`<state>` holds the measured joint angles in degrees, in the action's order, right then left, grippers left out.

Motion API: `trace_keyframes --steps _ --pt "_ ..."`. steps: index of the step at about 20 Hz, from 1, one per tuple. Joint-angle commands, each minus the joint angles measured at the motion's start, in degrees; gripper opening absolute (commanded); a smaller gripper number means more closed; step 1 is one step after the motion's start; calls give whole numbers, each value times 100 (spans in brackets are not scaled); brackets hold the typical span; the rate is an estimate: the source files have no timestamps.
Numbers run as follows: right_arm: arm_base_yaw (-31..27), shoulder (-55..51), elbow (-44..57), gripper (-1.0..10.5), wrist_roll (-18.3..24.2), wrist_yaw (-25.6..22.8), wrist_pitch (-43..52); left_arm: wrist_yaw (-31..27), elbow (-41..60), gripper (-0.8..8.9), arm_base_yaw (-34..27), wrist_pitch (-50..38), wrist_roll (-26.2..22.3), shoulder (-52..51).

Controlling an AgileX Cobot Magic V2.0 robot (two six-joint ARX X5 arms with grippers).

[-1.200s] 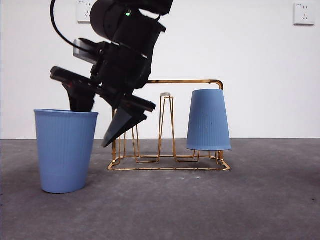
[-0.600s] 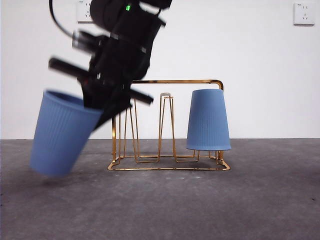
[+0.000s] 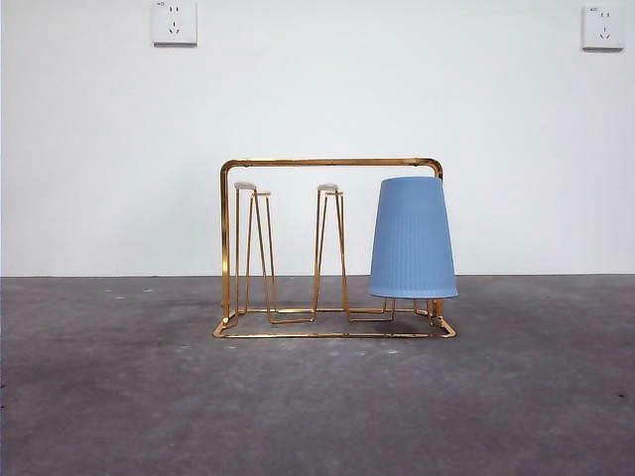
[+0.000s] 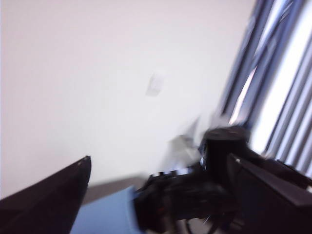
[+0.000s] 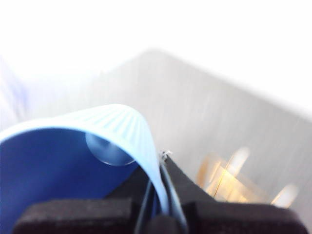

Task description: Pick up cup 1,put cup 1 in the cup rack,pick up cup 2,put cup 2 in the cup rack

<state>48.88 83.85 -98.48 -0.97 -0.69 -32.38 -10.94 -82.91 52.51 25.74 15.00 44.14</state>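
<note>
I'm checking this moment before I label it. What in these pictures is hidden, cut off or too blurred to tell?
- Front view: the second cup and both arms are out of frame; only the rack and the upside-down cup on it show.
- Right wrist view: the right gripper pinches the held cup by its rim; the cup's lower body is cut off, and the rack is a gold blur.
- Left wrist view: motion blur; the left gripper's state is unclear.

the grey table (image 3: 119,397) bears only the gold cup rack (image 3: 327,164), standing upright on its rectangular base.
</note>
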Motion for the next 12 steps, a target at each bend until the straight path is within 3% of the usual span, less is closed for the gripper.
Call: trace_keyframes --steps 1,7,12 --pt "17 -669 7 -16 273 -44 273 354 31 467 -7 -555 -70 26" --pt "17 -1873 7 -16 693 -15 785 1552 31 468 -7 -1613 35 350" --pt "20 -2457 7 -16 876 555 1158 2358 33 468 -7 -2446 341 833"
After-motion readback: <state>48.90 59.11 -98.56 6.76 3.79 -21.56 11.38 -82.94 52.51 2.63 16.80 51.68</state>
